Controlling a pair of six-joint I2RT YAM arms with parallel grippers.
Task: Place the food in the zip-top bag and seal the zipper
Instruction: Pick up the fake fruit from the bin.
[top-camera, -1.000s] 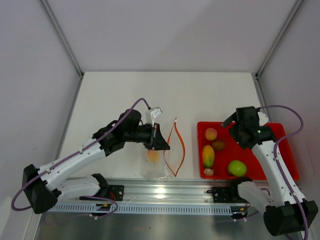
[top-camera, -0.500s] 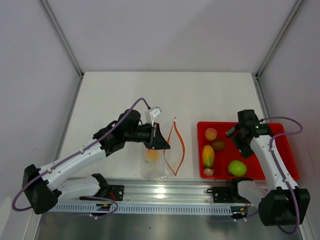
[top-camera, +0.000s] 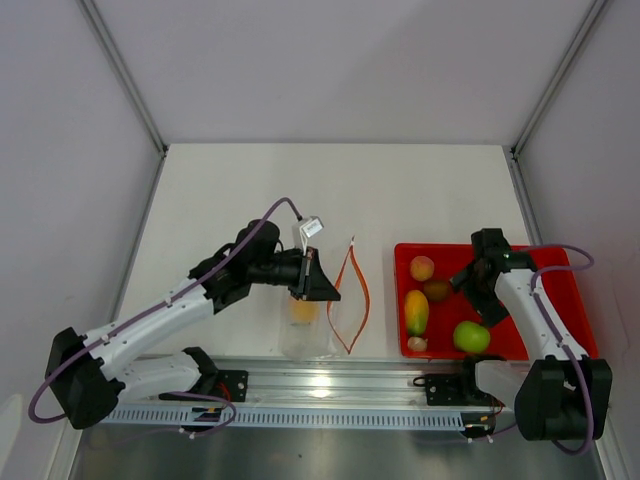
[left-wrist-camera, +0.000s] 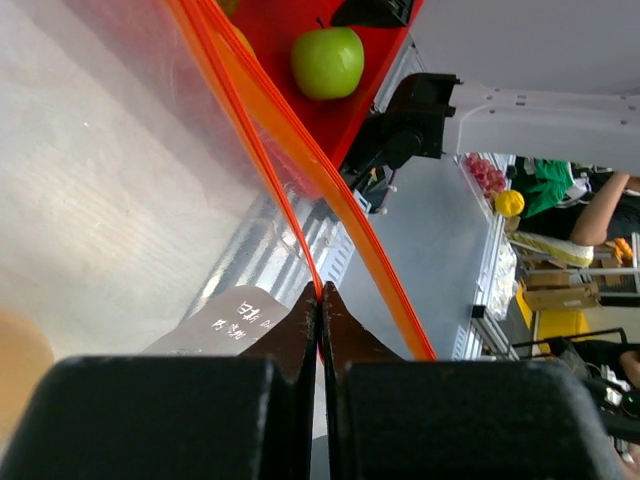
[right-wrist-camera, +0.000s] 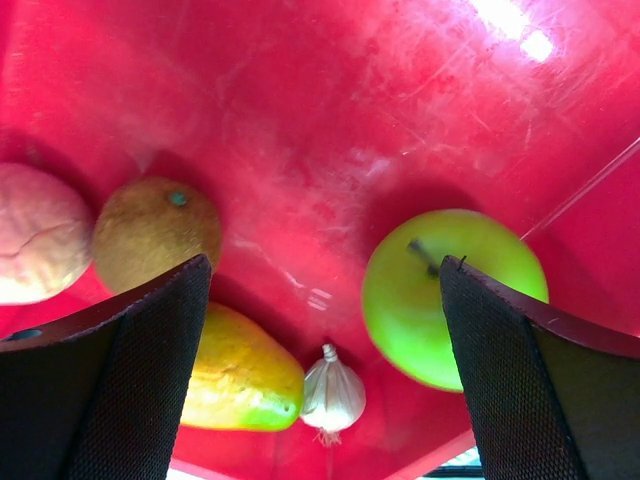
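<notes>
The clear zip-top bag (top-camera: 312, 335) lies left of the red tray (top-camera: 560, 300), mouth held open, with the orange (top-camera: 305, 311) inside. My left gripper (top-camera: 325, 285) is shut on the near lip of the red-orange zipper (top-camera: 352, 290); in the left wrist view the strip (left-wrist-camera: 250, 130) runs out from between my closed fingertips (left-wrist-camera: 321, 300). My right gripper (top-camera: 475, 297) is open and empty, low over the tray. Its view (right-wrist-camera: 322, 270) shows the green apple (right-wrist-camera: 455, 295), mango (right-wrist-camera: 240, 375), beige piece (right-wrist-camera: 333, 392), brown ball (right-wrist-camera: 155, 230) and peach (right-wrist-camera: 40, 245) on the tray.
A metal rail (top-camera: 330, 385) runs along the table's near edge, just below the bag and tray. Grey enclosure walls stand at the left, right and back. The tray's raised rim (right-wrist-camera: 420, 465) lies just beyond the beige piece.
My right arm has swung nearer and lower over the tray, toward the apple and mango. The left gripper and the bag have not moved.
</notes>
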